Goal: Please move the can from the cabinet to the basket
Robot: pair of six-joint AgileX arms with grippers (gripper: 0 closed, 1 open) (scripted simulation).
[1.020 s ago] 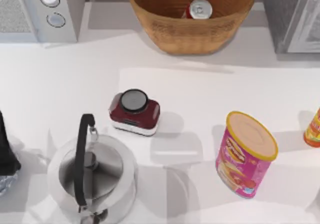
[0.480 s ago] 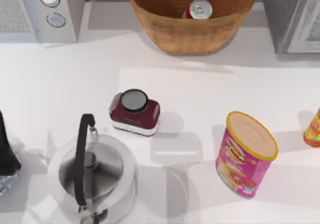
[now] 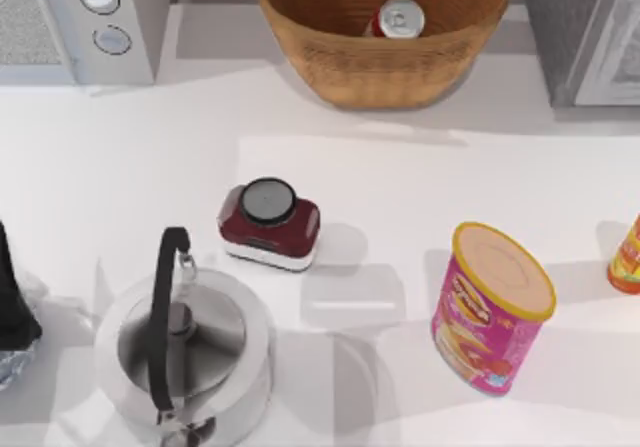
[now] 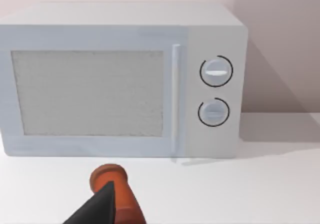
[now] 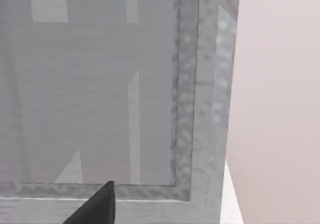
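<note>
**Can sits in the basket**

Though its body is mostly hidden by the basket [image 3: 385, 62] wall, the can [image 3: 400, 17] stands inside. The cabinet [image 3: 585, 27] is cut off at the tabletop's [image 3: 130, 167] right edge. Left arm [image 3: 15, 312] parked at left edge.

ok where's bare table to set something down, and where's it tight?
Free: the wide strip between the microwave, basket and red jar; also between the jar and pink canister. Crowded: kettle against the jar, canister near the orange container.
</note>
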